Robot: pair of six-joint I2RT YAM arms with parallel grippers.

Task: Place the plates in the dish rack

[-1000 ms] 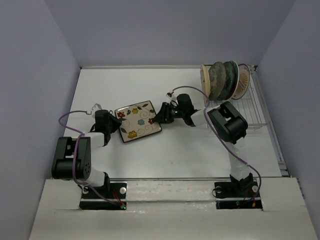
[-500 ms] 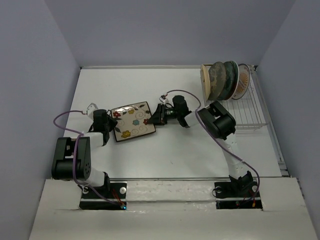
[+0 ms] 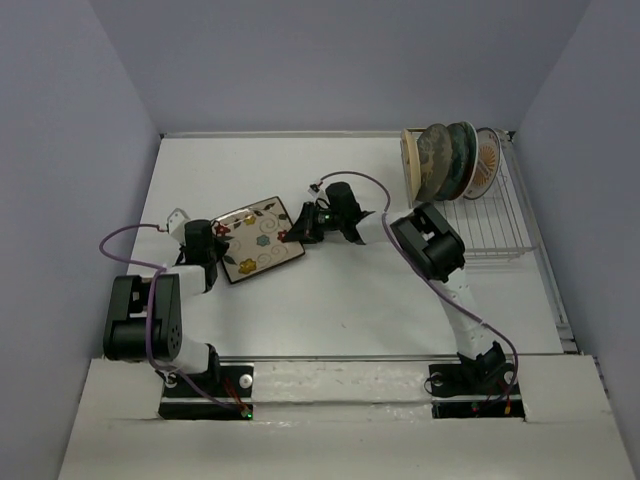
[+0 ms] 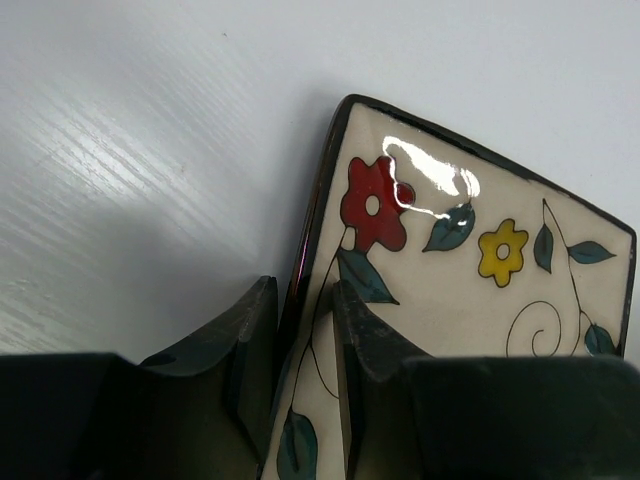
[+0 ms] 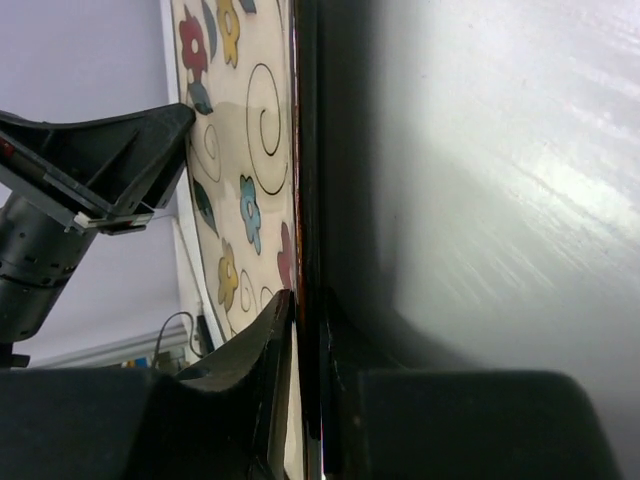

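Dish rack (image 3: 505,225): row of plates (image 3: 445,160) stands on edge at its far end. At least four, exact count unclear.
Square floral plate (image 3: 255,240) not yet racked, well left of dish rack.
Left gripper (image 4: 303,295) clamps plate edge farthest from dish rack, one finger each side of dark rim.
Right gripper (image 5: 300,305) pinches edge nearest dish rack, jaws closed on rim.
Cannot tell if plate is lifted.
Judgement: task far from done. Left to do: carry square plate to dish rack, slot into free prongs.
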